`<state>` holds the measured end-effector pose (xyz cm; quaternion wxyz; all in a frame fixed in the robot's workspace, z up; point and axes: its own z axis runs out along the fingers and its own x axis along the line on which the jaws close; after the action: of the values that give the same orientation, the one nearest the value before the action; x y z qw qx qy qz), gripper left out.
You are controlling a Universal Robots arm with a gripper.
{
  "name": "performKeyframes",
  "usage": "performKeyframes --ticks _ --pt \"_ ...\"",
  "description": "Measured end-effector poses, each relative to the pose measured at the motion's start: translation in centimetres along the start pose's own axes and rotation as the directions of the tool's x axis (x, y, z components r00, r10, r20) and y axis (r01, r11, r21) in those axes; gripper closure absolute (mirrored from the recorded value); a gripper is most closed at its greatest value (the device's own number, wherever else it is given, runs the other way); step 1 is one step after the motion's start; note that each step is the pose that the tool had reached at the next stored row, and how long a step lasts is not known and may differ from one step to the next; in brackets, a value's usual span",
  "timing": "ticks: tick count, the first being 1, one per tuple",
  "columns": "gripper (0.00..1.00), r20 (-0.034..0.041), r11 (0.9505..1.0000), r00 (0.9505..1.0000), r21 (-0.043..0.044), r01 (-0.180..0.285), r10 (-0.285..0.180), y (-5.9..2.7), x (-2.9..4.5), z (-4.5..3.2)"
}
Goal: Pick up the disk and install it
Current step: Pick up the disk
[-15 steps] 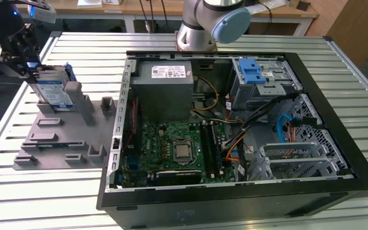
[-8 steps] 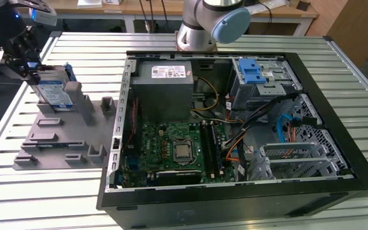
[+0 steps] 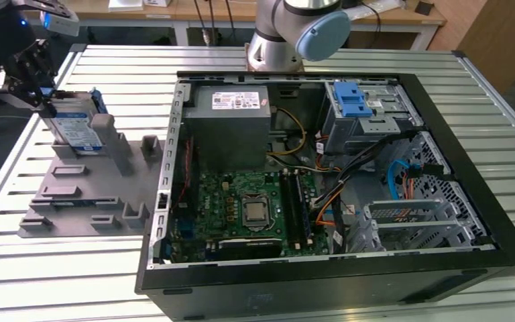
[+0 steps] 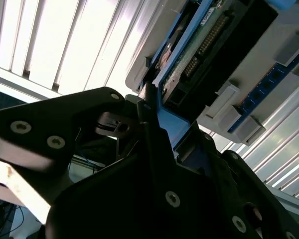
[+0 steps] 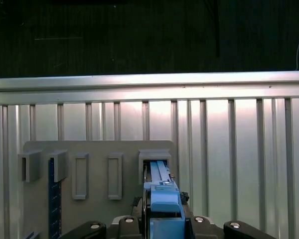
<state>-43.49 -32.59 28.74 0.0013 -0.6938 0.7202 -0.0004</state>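
Observation:
The disk stands on edge in a slot of the grey holder plate, at the exterior view's left, beside the open computer case. It is silver with a white-and-blue label and blue rails. My gripper sits at its upper end, fingers on either side of the blue rail, not yet shut on it. In the first wrist view the blue rail runs from my gripper into the raised slot. The second wrist view shows the disk's underside with my fingers around its blue edge, not yet closed.
The case lies open with the motherboard, power supply and a drive cage with a blue tab at its far right. The arm's base stands behind the case. The holder plate carries several other raised slots. Ribbed metal tabletop all round.

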Motion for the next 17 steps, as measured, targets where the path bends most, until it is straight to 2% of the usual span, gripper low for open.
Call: performKeyframes --ticks 9,17 --pt "0.64 -0.0001 1.0 1.0 0.0016 0.0 0.0 0.01 0.0 -0.45" --pt "0.64 -0.0001 1.0 1.0 0.0015 0.0 0.0 0.01 -0.01 -1.51"
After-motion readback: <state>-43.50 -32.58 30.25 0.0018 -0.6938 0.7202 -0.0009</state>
